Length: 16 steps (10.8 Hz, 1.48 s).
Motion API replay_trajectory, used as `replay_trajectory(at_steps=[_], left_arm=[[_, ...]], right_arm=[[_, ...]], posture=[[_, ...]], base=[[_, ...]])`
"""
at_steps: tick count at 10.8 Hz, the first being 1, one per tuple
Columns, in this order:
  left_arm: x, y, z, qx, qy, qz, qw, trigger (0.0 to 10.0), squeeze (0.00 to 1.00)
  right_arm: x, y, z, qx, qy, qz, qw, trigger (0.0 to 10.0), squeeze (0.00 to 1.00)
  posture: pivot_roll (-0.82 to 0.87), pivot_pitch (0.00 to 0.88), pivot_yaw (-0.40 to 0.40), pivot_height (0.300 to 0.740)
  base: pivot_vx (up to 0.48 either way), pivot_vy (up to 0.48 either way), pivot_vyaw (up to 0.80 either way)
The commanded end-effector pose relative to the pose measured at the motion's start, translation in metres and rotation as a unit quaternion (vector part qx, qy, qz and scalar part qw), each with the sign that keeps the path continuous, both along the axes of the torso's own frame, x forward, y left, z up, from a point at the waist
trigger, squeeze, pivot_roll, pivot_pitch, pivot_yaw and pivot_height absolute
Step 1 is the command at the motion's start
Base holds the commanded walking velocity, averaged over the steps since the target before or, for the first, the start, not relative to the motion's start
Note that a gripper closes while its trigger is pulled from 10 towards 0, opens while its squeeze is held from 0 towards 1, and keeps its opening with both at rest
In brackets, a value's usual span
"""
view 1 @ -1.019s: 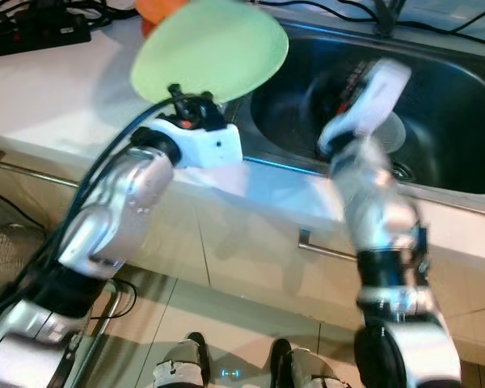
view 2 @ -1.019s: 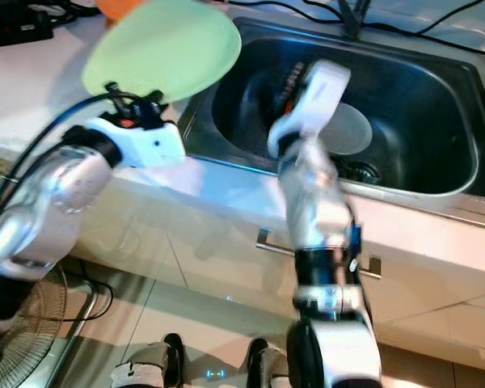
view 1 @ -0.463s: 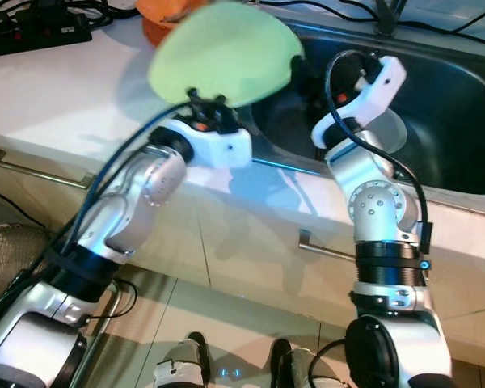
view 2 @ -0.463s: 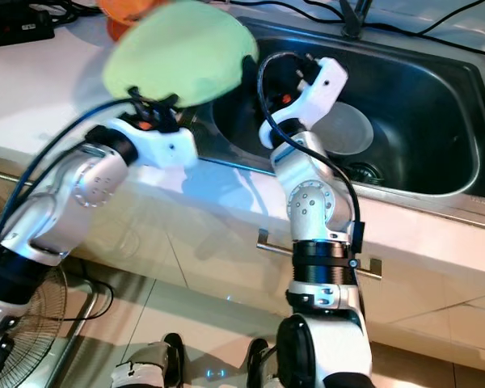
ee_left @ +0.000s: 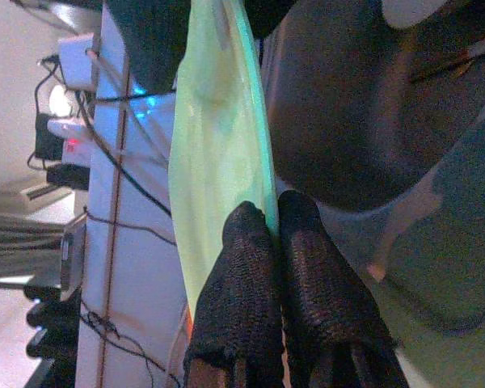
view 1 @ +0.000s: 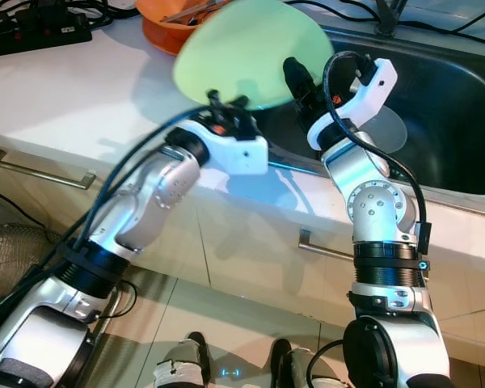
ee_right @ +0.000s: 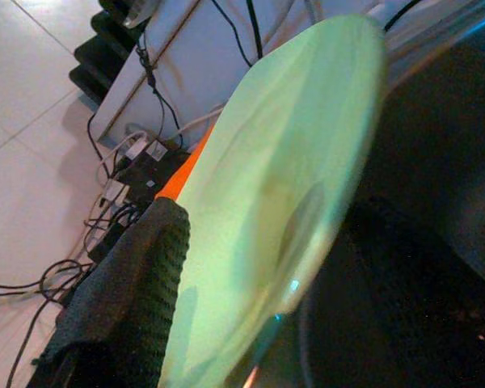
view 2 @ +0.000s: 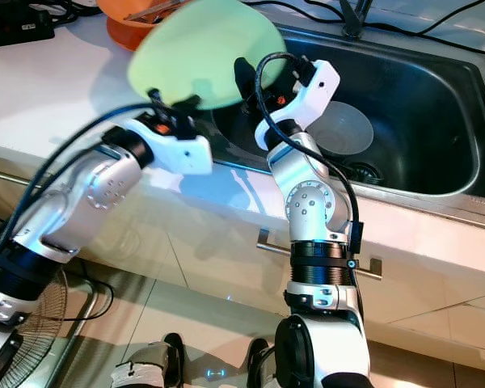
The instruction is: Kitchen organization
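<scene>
A light green plate [view 1: 246, 52] is held tilted above the sink's left rim. My left gripper [ee_left: 276, 218] is shut on its lower edge, both fingers pinching the rim. My right gripper [view 1: 297, 79] is raised out of the sink [view 1: 461, 105] to the plate's right edge. It is open, with one finger [ee_right: 137, 299] on the near face of the plate [ee_right: 291, 178] and the other a dark blur behind it. A translucent round dish [view 1: 394, 129] lies in the sink bottom.
An orange bowl [view 1: 163, 28] stands on the white counter [view 1: 73, 89] behind the plate. A black power strip [view 1: 32, 28] with cables lies at the back left. Drawer handles [view 1: 40, 168] run below the counter edge, and a fan [view 1: 4, 242] stands on the floor at the left.
My left arm has carried the green plate rightward toward the sink. My right gripper has turned to the plate's right edge.
</scene>
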<state>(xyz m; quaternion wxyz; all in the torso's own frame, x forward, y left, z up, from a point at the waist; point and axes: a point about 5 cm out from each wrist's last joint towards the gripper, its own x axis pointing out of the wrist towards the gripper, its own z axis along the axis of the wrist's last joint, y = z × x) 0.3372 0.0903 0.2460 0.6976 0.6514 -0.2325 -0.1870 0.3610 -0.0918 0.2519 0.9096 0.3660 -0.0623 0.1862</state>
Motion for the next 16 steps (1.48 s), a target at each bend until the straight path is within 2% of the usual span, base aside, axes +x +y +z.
replay_trajectory(at_steps=[1, 16], left_arm=[[-0.0023, -0.0043, 0.0098, -0.002, -0.03, -0.015, 0.999, 10.0, 0.0], [0.0007, 0.0035, 0.0025, 0.012, -0.029, -0.006, 0.999, 10.0, 0.0]], right_arm=[[-0.001, -0.0031, 0.0007, 0.006, 0.001, -0.011, 1.0, 0.0, 0.0], [0.0011, -0.0084, 0.0008, 0.04, 0.01, -0.023, 0.999, 0.0, 0.0]], posture=[[0.17, 0.205, -0.023, 0.74], [0.17, 0.197, -0.024, 0.74]], base=[[0.0, 0.0, 0.0], [0.0, 0.0, 0.0]])
